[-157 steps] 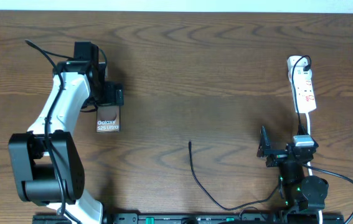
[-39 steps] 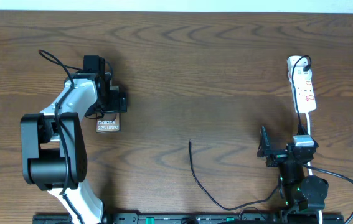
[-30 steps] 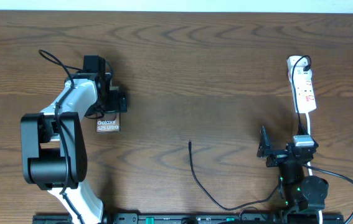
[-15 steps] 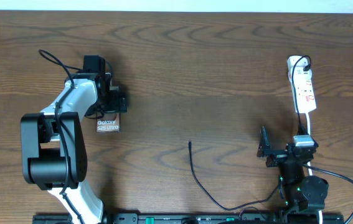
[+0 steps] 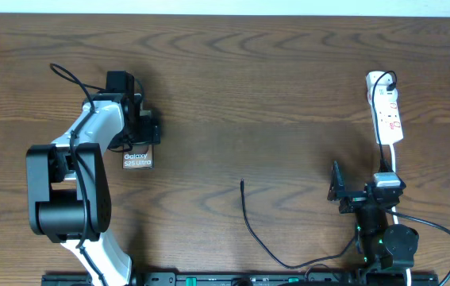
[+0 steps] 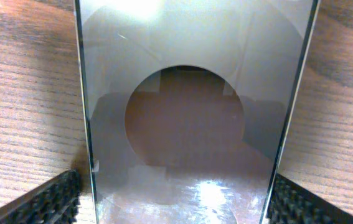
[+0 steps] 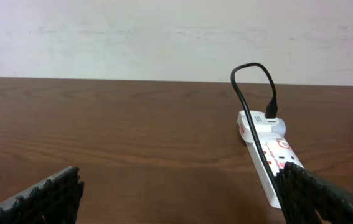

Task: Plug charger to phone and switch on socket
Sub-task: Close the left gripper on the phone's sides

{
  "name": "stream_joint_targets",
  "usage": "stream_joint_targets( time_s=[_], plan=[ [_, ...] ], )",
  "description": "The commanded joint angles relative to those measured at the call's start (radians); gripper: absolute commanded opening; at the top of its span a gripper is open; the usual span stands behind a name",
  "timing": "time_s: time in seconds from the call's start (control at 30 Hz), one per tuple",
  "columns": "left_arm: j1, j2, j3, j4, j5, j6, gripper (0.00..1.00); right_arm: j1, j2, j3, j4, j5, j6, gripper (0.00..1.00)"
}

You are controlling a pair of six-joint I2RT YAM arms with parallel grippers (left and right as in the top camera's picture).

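Dark phone (image 5: pixel 137 159) with white lettering, white red-marked socket (image 5: pixel 386 111), brown wood-grain table (image 5: pixel 248 79).

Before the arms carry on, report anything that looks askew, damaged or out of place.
Nothing looks damaged or spilled. The charger lies loose at mid-table, its tip plugged into nothing, well apart from the phone, which lies flat between the fingers of the left gripper. The socket lies slightly tilted at the far right.

The worktop (image 5: pixel 288 79) is dark brown wood with a clear grain and a low satin sheen. Between the black, matt, ribbed fingers (image 6: pixel 48 202) of the left hand (image 6: pixel 173 202), the phone (image 6: pixel 188 93) shows a glossy, mirror-like face, perhaps glass. Ahead of the right hand (image 7: pixel 185 196), the socket (image 7: pixel 279 158) is smooth white plastic.
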Motion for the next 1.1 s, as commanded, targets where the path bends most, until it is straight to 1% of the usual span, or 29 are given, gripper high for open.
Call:
stream_joint_targets(
  time_s=[0.0,0.27,0.37,0.77,0.8,0.87,1.07],
  plan=[
    [-0.002,0.030,-0.002,-0.014,-0.006,0.009,0.86,0.003,-0.005,-0.001,-0.005,0.011,-0.011,0.99],
    [-0.002,0.030,-0.002,-0.014,-0.006,0.009,0.83,0.003,-0.005,-0.001,-0.005,0.011,-0.011,0.99],
    [-0.002,0.030,-0.002,-0.016,-0.006,0.009,0.79,0.003,-0.005,-0.001,-0.005,0.011,-0.011,0.99],
    [-0.002,0.030,-0.002,-0.017,-0.006,0.010,0.78,0.003,-0.005,-0.001,-0.005,0.011,-0.011,0.99],
    [-0.002,0.030,-0.002,-0.017,-0.006,0.010,0.77,0.003,-0.005,-0.001,-0.005,0.011,-0.011,0.99],
    [-0.002,0.030,-0.002,-0.017,-0.006,0.010,0.72,0.003,-0.005,-0.001,-0.005,0.011,-0.011,0.99],
    [-0.002,0.030,-0.002,-0.017,-0.006,0.010,0.64,0.003,-0.005,-0.001,-0.005,0.011,-0.011,0.99]
  ],
)
